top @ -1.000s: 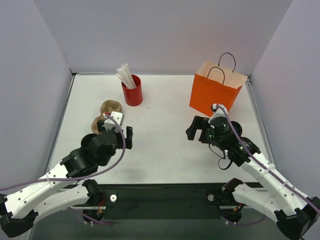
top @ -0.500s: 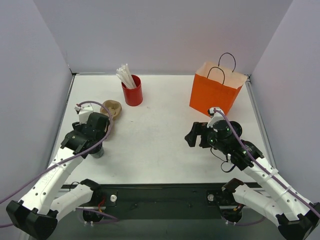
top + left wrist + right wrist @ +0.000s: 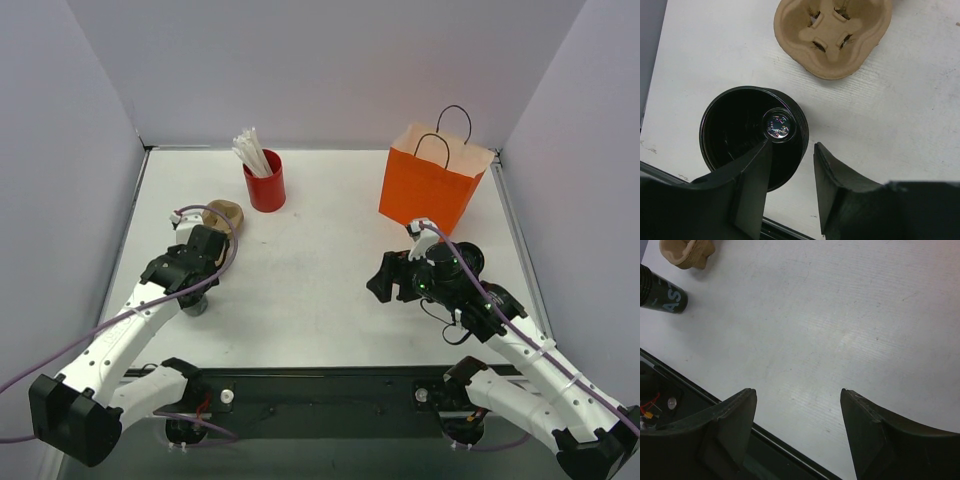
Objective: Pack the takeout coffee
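The left gripper (image 3: 792,148) swung left and nearer, over 1 coffee cup (image 3: 737,127), jaws narrowing. On the right gripper (image 3: 797,393) the jaws narrowed too.

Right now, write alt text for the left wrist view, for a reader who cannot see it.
The left hand, open, hangs over a lidless black cup on the white table; an empty cardboard cup carrier lies beyond it.

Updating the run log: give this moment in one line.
left fingers apart over coffee cup | right fingers apart over table | carrier beside cup
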Motion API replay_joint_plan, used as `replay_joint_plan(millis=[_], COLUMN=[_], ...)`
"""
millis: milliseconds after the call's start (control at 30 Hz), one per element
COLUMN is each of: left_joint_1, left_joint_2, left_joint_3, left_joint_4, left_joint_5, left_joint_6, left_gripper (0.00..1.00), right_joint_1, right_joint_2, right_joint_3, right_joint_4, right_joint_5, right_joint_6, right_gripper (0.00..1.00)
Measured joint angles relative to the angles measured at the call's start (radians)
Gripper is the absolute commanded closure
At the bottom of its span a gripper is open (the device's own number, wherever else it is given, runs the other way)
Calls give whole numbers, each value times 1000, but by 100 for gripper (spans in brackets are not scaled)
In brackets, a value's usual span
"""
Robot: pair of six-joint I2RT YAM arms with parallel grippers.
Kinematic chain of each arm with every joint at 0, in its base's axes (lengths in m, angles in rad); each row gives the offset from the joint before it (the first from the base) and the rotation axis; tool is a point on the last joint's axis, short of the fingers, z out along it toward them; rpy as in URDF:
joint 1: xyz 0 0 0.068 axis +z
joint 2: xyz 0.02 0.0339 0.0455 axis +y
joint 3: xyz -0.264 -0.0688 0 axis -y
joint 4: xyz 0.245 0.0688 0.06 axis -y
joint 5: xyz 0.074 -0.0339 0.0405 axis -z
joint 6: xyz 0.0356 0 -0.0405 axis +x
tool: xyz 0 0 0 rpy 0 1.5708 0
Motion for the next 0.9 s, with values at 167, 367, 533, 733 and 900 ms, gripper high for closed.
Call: replay_joint_plan(millis=[167,367,533,733,900], left_joint_1=[0,0,1,1,1], left_joint_2=[8,10,10,10,10], left_joint_3=[-13,-16,-18,-21,-22], left_joint_4=[18,32,35,39,39], left_joint_5=[1,0,-1,-3,-3], left_joint_6=[9,22,26,28,31], left_gripper=[59,64,67,72,78], right_joint_1=[0,0,0,0,0], right_joint_2=[-5,-6,-6,-6,-6], right_joint_3=[-5,-7,-8,-8,-8], right_joint_4=[0,0,0,0,0], right_joint_5=[-16,-24,-31,-35,-39], right_joint_6=[-17,-21,-21,-20,-18], right_gripper=[33,35,35,35,35])
